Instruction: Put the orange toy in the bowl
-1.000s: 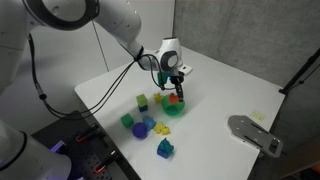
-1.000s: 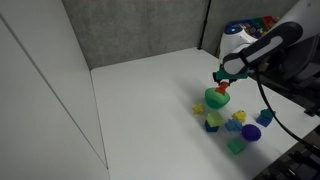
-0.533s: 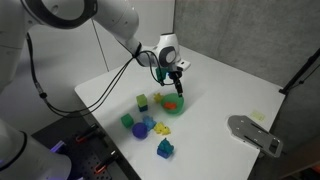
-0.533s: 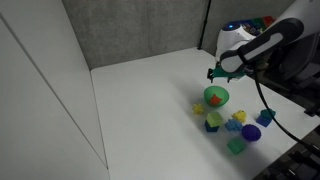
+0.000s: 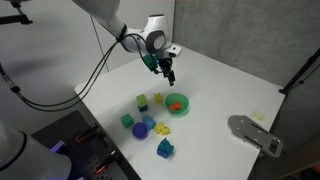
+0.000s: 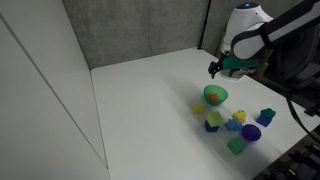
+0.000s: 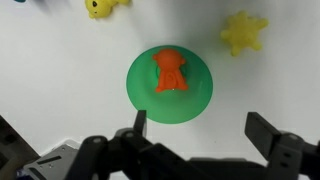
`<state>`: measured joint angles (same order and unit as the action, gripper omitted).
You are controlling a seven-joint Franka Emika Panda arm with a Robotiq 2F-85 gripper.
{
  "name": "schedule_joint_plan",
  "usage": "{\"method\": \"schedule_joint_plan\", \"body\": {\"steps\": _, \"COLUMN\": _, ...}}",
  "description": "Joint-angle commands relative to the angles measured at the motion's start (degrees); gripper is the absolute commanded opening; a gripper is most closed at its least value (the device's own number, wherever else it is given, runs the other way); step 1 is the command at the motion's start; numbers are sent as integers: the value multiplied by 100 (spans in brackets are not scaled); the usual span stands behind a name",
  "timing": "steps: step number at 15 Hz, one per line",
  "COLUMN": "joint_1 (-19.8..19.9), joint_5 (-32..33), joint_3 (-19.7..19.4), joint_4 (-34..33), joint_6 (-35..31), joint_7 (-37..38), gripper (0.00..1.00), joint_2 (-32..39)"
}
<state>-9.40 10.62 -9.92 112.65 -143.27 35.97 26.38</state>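
Observation:
The orange toy point(image 7: 171, 72) lies inside the green bowl point(image 7: 200, 95) in the wrist view, free of the fingers. Both exterior views show it as an orange spot point(image 5: 177, 104) point(image 6: 214, 98) in the bowl point(image 5: 183, 98) point(image 6: 222, 93) on the white table. My gripper point(image 7: 196, 128) hangs well above the bowl with its jaws wide apart and nothing between them. It appears raised above the table in both exterior views point(image 5: 167, 68) point(image 6: 219, 68).
Small toys lie beside the bowl: yellow pieces point(image 7: 243, 33) point(image 7: 100, 6), a green cube point(image 5: 142, 101), a blue-purple ball point(image 5: 140, 129), other blocks point(image 5: 165, 148). A grey device point(image 5: 254, 133) sits at the table's edge. A grey wall stands behind.
The gripper opened and let go of the orange toy, which now lies in the bowl. The arm then rose up and away from the bowl.

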Motion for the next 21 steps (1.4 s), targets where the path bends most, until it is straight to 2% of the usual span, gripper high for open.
{"method": "schedule_joint_plan", "body": {"steps": 1, "joint_1": 245, "joint_5": -212, "joint_3": 290, "joint_4": 1157, "joint_6": -82, "joint_7": -774, "gripper": 100, "joint_2": -1084}}
{"method": "schedule_joint_plan", "body": {"steps": 6, "joint_1": 477, "joint_5": -709, "joint_3": 604, "joint_4": 2486, "joint_6": 218, "joint_7": -1741, "gripper": 100, "joint_2": -2414}}
{"method": "schedule_joint_plan", "body": {"steps": 12, "joint_1": 636, "joint_5": -578, "joint_3": 857, "joint_4": 3486, "joint_6": 1577, "joint_7": -1953, "gripper": 100, "joint_2": -4300}}
{"method": "schedule_joint_plan", "body": {"steps": 17, "joint_1": 686, "joint_5": -863, "joint_3": 1071, "joint_4": 3335, "joint_6": 3017, "joint_7": -2103, "gripper": 100, "joint_2": -5646}}
{"method": "schedule_joint_plan", "body": {"steps": 21, "joint_1": 716, "joint_5": -1060, "joint_3": 1127, "joint_4": 2973, "joint_6": 3771, "joint_7": -2098, "gripper": 100, "joint_2": -6133}}
